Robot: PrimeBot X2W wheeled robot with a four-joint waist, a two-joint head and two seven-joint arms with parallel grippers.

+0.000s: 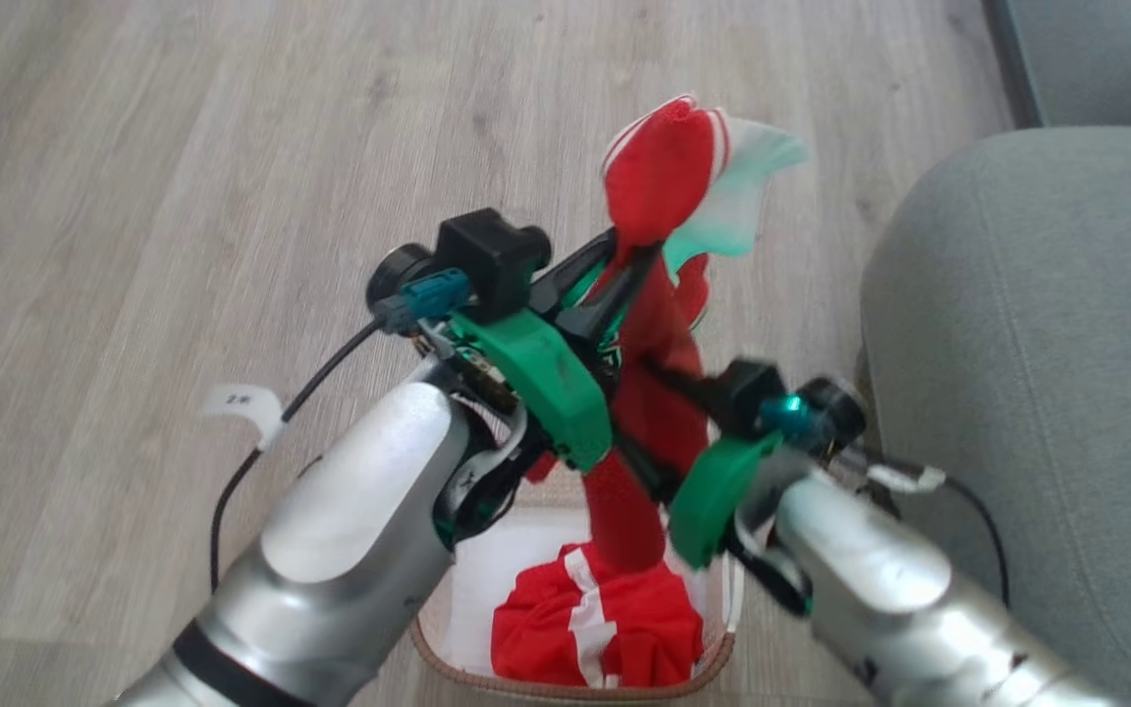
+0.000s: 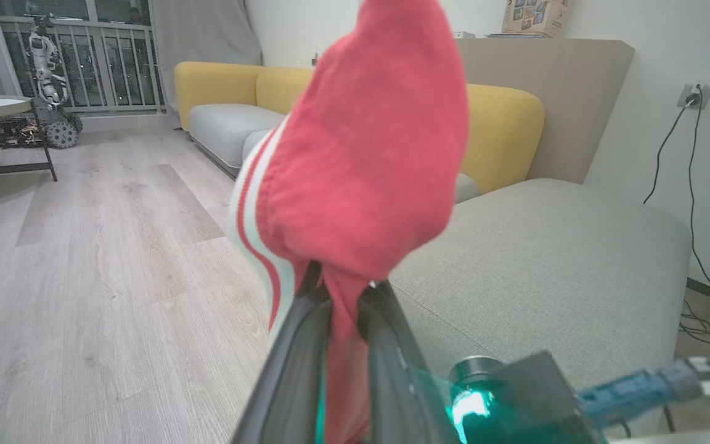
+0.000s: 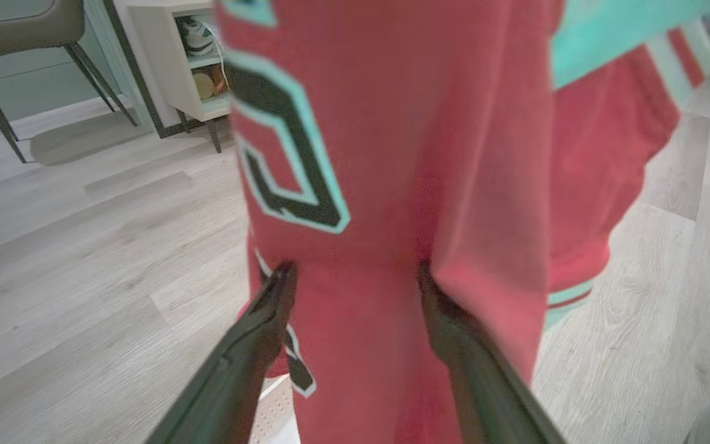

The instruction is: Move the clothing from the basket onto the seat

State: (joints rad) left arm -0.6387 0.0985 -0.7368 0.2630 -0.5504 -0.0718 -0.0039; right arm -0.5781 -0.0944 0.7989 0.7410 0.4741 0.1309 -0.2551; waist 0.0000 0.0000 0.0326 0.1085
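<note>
Pale forearms point(image 1: 359, 520) are reaching up from the bottom edge of the head view and meeting at frame centre over the basket point(image 1: 448, 660).

Left jaws are pinching the jersey point(image 1: 659, 177) near its top. A red bunch with white stripes is sticking up past the fingertips point(image 2: 312, 290), upper centre of frame. The rest is hanging straight down, its tail reaching the basket mouth. Cannot tell whether it is touching the shorts point(image 1: 595, 628).

Right jaws are standing spread wide, one finger point(image 3: 269, 320) on each side of the hanging cloth at mid-length, not closing on it.

Task things: the jersey is hanging in the air over the basket. The shorts are lying crumpled inside it, bottom centre. The seat point(image 1: 1037, 344) is sitting at frame right, just beside the basket.

Step in hand, by my judgement: lifting the jersey clear and carrying it to the seat.
- Raise until the tail is clearing the rim before swinging toward frame right, or it may be dragging the shorts or tipping the basket.
- Right jaws should be either closing on the mid-cloth to shorten the hang, or backing off so as not to snag.
- Release only when the cloth is lying well past the cushion's rounded edge.

Count: garments 2 (jersey 1, shorts 1); basket 1; seat cushion 1; jaws 2 pairs, one pinching, one spread.
</note>
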